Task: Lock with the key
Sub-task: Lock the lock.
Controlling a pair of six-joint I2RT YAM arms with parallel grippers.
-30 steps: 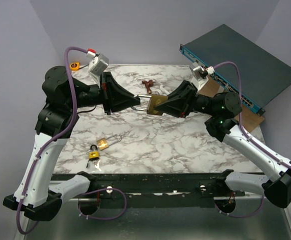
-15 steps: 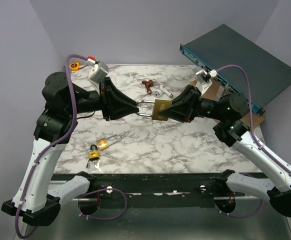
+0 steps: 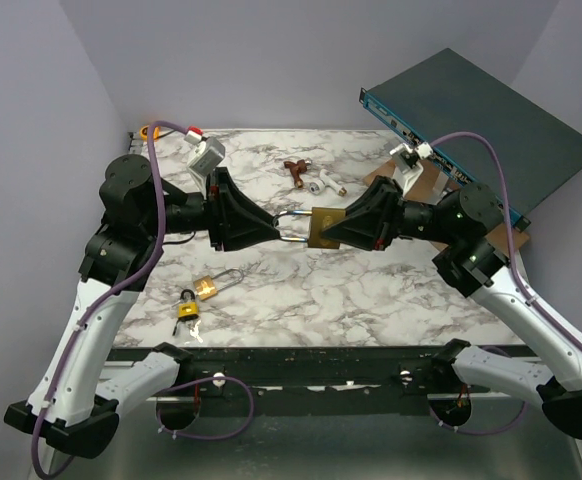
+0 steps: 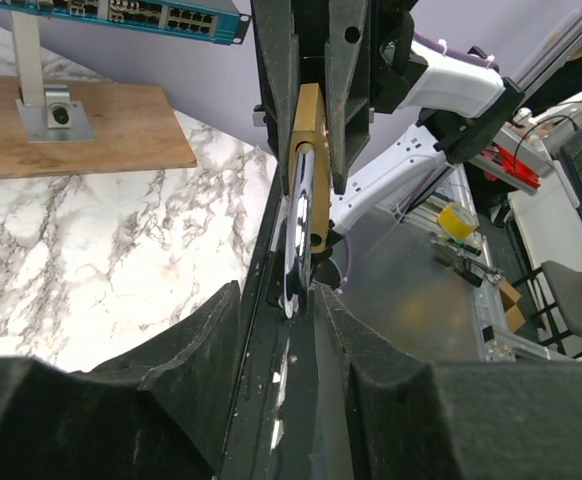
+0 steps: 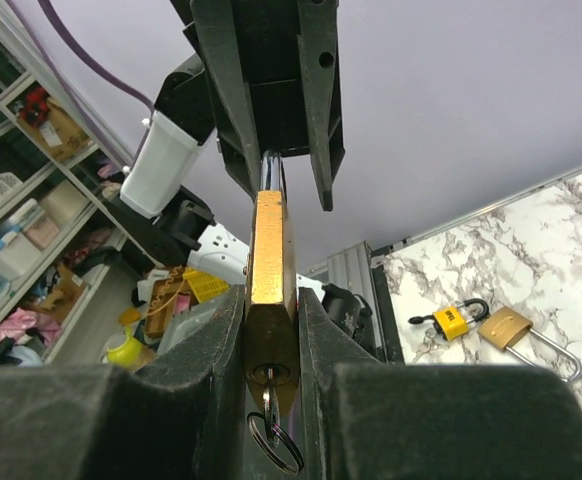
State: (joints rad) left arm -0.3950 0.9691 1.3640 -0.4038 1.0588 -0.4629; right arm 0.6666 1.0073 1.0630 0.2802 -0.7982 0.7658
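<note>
A large brass padlock hangs in the air between my two grippers above the middle of the marble table. My right gripper is shut on its body, one finger on each flat side. A small silvery key sits in its keyhole, with a ring hanging below. My left gripper is closing on the padlock's silvery shackle. In the left wrist view the brass body stands edge-on beyond my fingertips. I cannot tell whether the shackle is latched.
A small brass padlock and a yellow-and-black padlock with tiny keys lie at the front left. Both also show in the right wrist view. A brown piece and white bits lie at the back. A network switch on a wooden board is at the back right.
Both grippers, with the brass padlock between them, have moved a little down, and the padlock has levelled out. The left arm has reached lower.
</note>
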